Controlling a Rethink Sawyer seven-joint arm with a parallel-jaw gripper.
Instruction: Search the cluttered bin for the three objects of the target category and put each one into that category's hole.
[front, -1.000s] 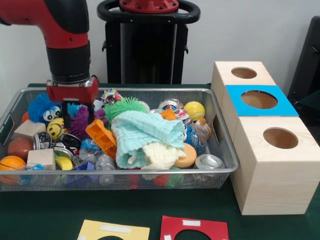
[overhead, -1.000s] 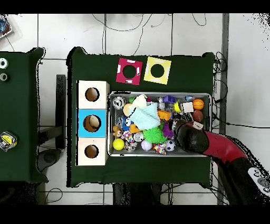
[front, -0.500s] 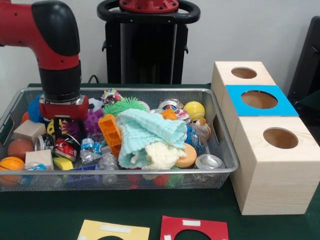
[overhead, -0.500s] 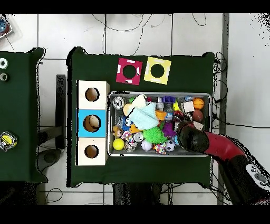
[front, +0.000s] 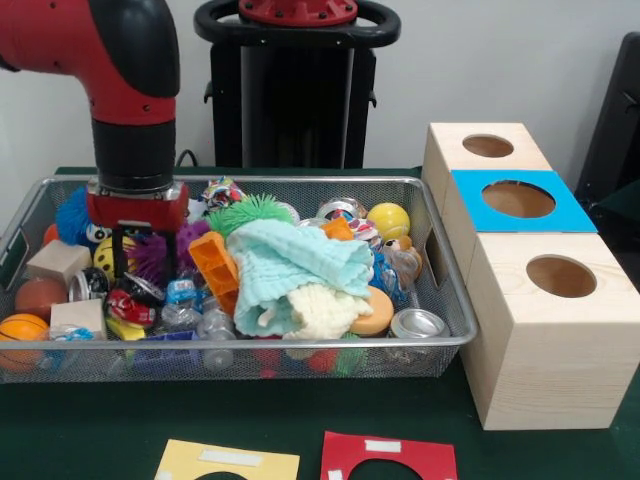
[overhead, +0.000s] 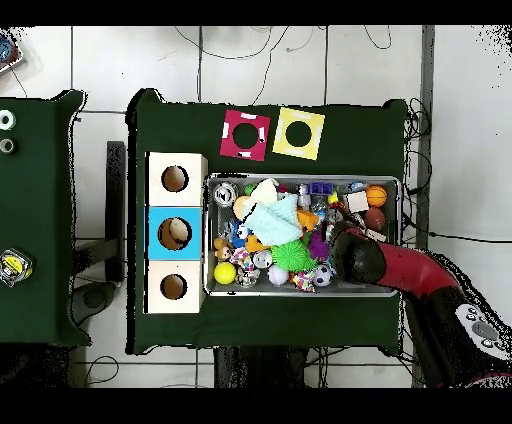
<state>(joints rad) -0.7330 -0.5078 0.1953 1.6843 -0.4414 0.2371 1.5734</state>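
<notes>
The wire bin (front: 250, 181) is heaped with toys, balls, cloths and cans. My gripper (front: 134, 255) hangs open over its left part, fingers down among the clutter. A yellow smiley ball (front: 106, 258) lies just behind them and a purple spiky toy (front: 165, 250) to their right. A red soda can lies just below the tips, untouched. In the overhead view the red arm (overhead: 362, 258) covers the gripper above the bin's (overhead: 300, 178) right part. Three wooden boxes with holes stand beside the bin; the middle one carries a blue card (front: 518, 200).
A teal cloth (front: 300, 265) and a cream cloth (front: 325, 310) cover the bin's middle, with an orange block (front: 215, 265) leaning at their left. Wooden blocks (front: 58, 260) and a small basketball (front: 22, 330) lie at the far left. Red (front: 388, 458) and yellow (front: 228, 464) cards lie on the table in front.
The gripper dipped into the clutter at the left, then rose a little. The orange block shifted toward the teal cloth, and the red can now shows below the fingers.
</notes>
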